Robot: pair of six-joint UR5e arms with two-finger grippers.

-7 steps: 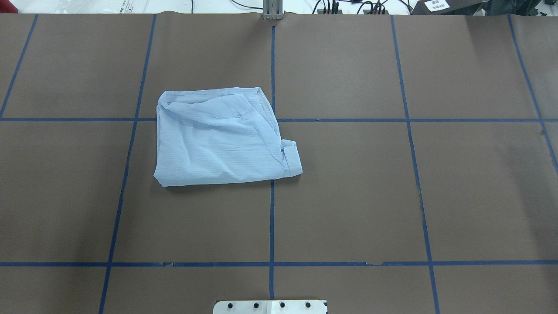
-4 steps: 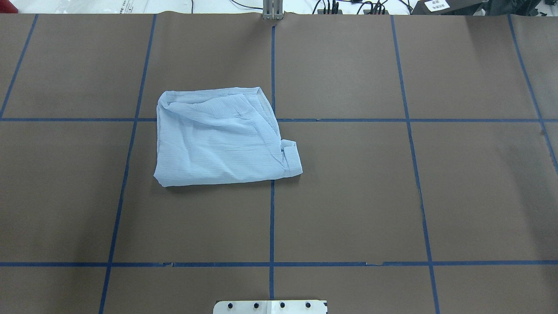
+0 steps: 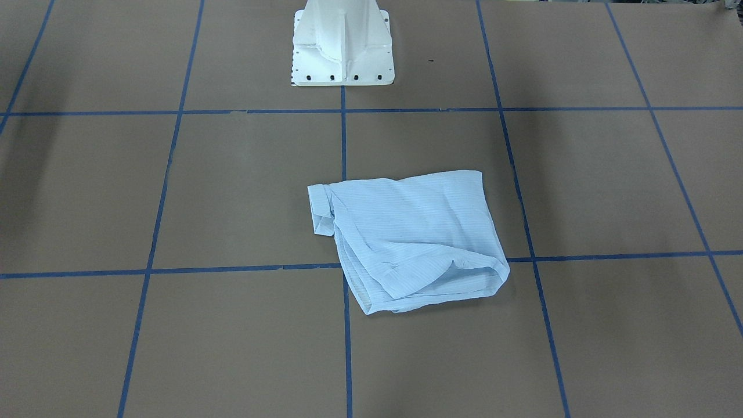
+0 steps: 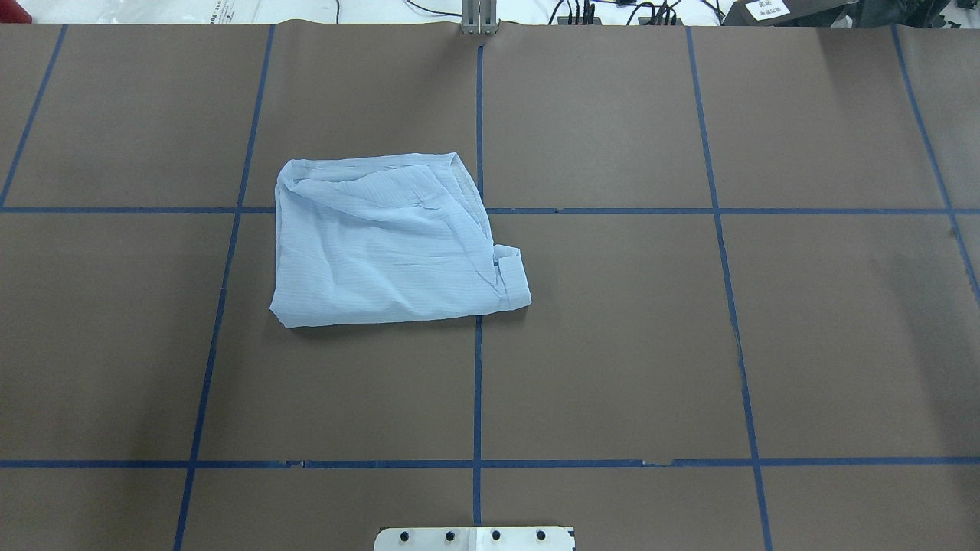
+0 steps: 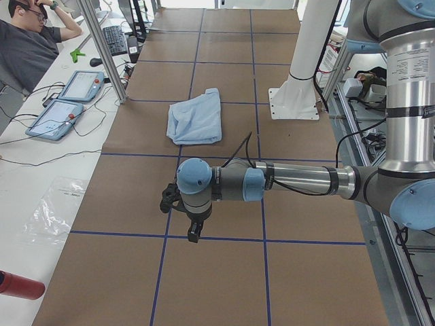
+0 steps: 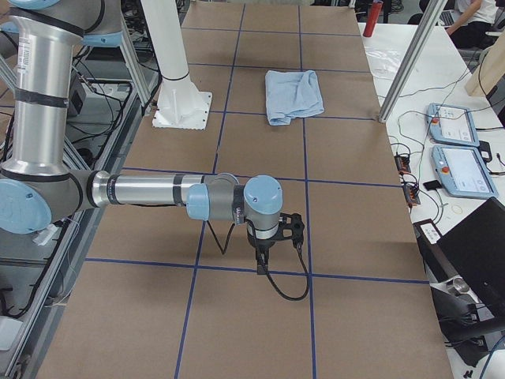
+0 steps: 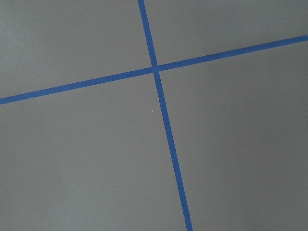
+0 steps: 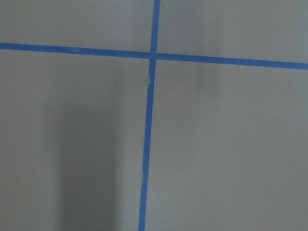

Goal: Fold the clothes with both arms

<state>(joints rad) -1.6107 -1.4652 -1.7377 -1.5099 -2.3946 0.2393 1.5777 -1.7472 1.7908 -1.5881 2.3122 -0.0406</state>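
The right gripper has risen slightly since a second ago; from overhead the shirt (image 4: 387, 241) keeps the same outline on the same spot.

Farthest left, the left arm (image 5: 285, 182) shows only in the side view from its own end of the table (image 4: 689, 344). Its forearm reaches out level and low, and the left gripper (image 5: 194, 233) points down well above the brown surface, close to a blue tape line (image 5: 217, 238). Its wrist camera sees only a crossing of tape. Whether the fingers are apart or together cannot be told. A person (image 5: 27, 41) sits at the desk beyond, near two tablets (image 5: 81, 86).

Next comes the shirt, pale blue, folded into a rough, wrinkled square and lying flat. It sits left of the centre tape line (image 4: 477, 383), with one corner poking across that line to the right, and its far part lies over a crosswise line. It is well apart from both grippers. Seen from across the table, it lies in front of the white pedestal (image 3: 342, 46).

Farthest right, the right arm (image 6: 158, 191) shows only in the side view from its end. Its forearm is level, and the right gripper (image 6: 262, 260) points down over the table, a black cable (image 6: 288, 288) looping beside it. Its finger state cannot be told either.
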